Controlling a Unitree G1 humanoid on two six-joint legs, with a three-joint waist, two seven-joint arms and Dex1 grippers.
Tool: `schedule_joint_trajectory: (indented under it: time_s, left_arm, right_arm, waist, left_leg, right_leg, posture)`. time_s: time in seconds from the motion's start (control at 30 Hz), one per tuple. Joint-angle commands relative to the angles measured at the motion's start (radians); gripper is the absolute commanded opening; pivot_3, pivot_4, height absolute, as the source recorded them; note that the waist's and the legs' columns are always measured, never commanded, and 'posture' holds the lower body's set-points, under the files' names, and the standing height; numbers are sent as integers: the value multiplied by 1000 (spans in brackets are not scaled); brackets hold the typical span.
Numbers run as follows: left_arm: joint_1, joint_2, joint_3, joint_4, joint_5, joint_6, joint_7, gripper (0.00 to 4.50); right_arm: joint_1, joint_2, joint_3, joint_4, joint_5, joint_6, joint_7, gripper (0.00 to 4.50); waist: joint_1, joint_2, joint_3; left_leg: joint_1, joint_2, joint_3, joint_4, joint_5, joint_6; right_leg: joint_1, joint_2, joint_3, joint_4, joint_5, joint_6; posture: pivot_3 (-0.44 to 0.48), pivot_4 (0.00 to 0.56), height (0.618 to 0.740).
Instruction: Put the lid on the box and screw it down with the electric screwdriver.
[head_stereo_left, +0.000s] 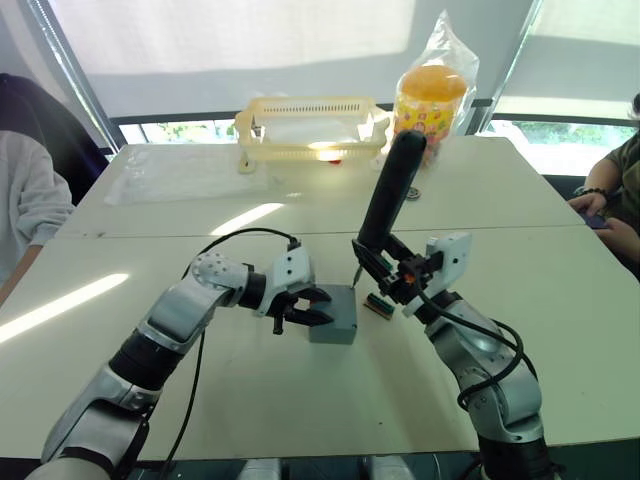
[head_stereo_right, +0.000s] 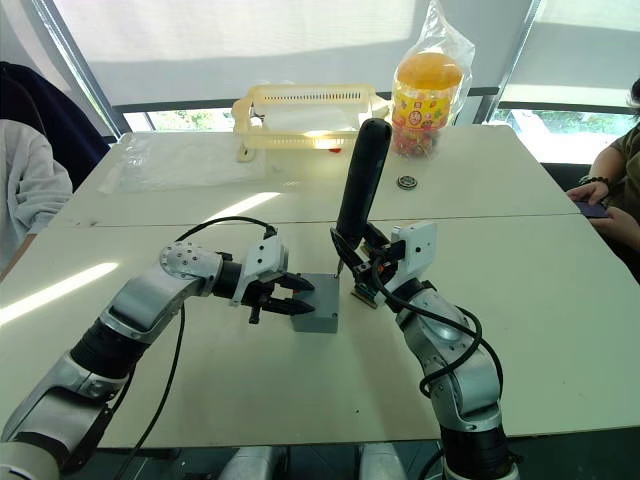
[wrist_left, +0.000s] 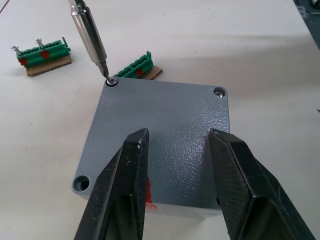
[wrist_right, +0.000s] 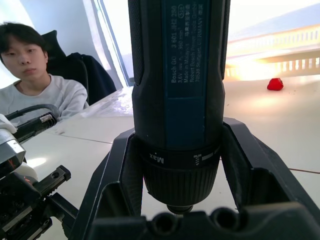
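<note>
Lid (wrist_left: 160, 130) already sits flat on the box (head_stereo_left: 335, 322), a little below the centre of the head views, on the pale table (head_stereo_left: 300, 400). At the far left edge of those views a person's grey sleeve (head_stereo_left: 25, 200) shows beside the table. Next, from the lower left, the left gripper (head_stereo_left: 312, 308) reaches toward the centre; its black fingers (wrist_left: 125, 190) are spread apart, released, and lie over the near part of the lid, though the pictures do not settle whether they press on it. In the left wrist view a screw head sits in each of the two far corners of the lid, and one near corner hole is bare.

Just right of centre the electric screwdriver (head_stereo_left: 390, 195) stands tilted, top leaning toward the upper right, its thin metal bit resting on the screw in one far corner of the lid. The right gripper (head_stereo_left: 392, 268) is clenched around its black barrel. Just beside the box lie small green holders (wrist_left: 134, 67), one (wrist_left: 42, 52) carrying upright screws. Along the top of the frame stand a yellow slotted basket (head_stereo_left: 310, 125) and, to its right, a bagged jar (head_stereo_left: 432, 95). At the right edge, another person's hands hold a phone beside the table.
</note>
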Motion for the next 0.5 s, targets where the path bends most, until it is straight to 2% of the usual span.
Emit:
schedule_joint_trajectory:
  time_s: [0.03,0.5]
  left_arm:
    - [18,4,-17,6,19,15,-5,1873]
    - [21,0,-20,5,21,14,-4,1873]
  right_arm:
    - [-5,-4,-7,-87,25,-11,0,1791]
    - [-6,-5,-6,-109,28,-6,-5,1791]
  waist:
    - [0,0,0]
    - [0,0,0]
  left_leg:
    - [0,0,0,0,0,0]
    - [0,0,0,0,0,0]
  right_leg:
    - [0,0,0,0,0,0]
    - [0,0,0,0,0,0]
  posture:
    - [0,150,740]
    - [0,150,740]
